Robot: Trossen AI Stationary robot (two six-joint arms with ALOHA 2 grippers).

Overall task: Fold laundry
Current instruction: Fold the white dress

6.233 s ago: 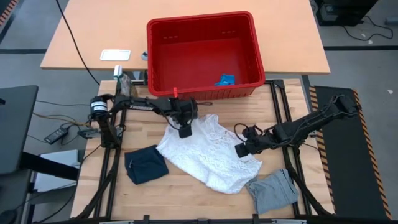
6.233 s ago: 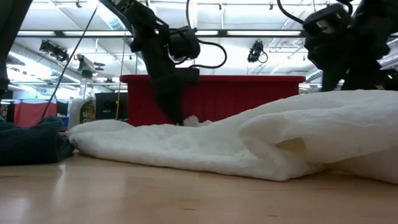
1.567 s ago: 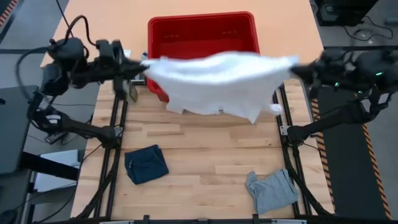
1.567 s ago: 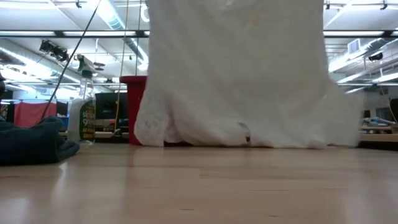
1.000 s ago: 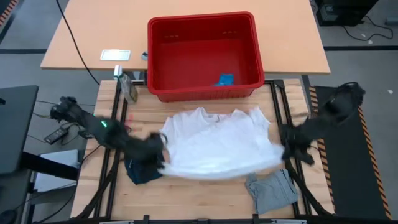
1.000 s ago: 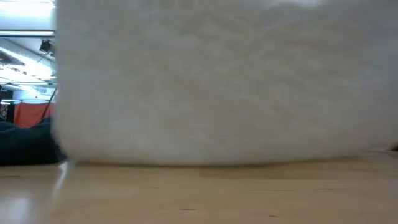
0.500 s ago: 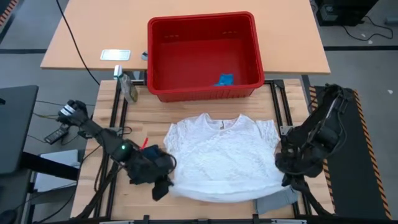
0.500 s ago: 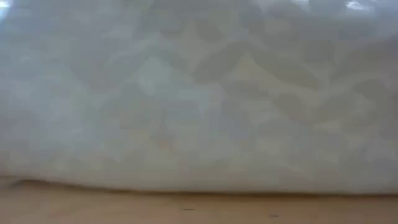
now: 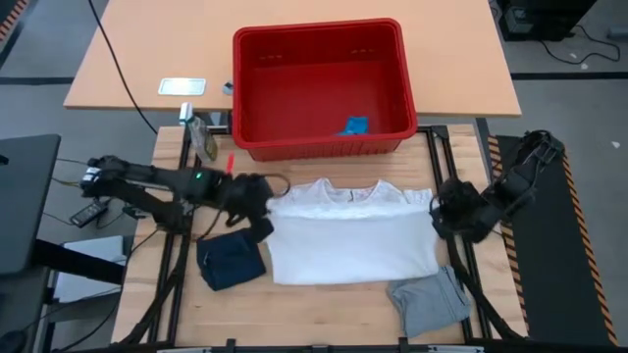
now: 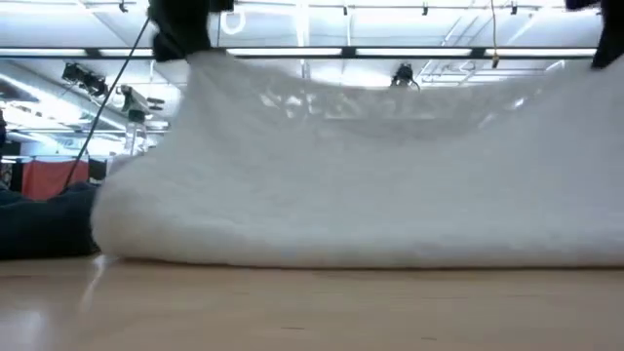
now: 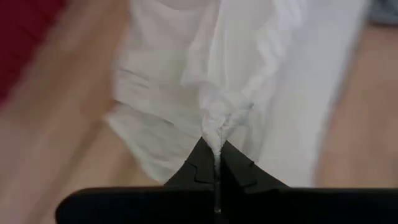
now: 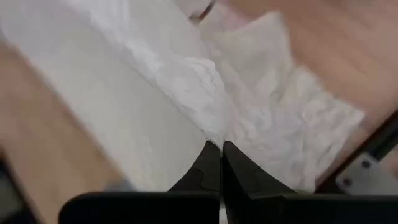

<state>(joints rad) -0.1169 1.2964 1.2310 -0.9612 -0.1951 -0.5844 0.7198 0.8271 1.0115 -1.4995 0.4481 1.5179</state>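
Both pincers clamped tight on white crinkly cloth [image 9: 351,238], folded mid-tabletop: left pincer [image 9: 267,206] & right pincer [image 9: 438,210] at opposite edges. Small blue item [image 9: 355,125] in red basket [image 9: 244,88].

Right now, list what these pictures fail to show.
- Low view: the white shirt fills the frame, hiding the red basket and grey cloth.
- Low view: the navy cloth is cut off by the edge.
- High view: the blue item in the basket is too small to identify.
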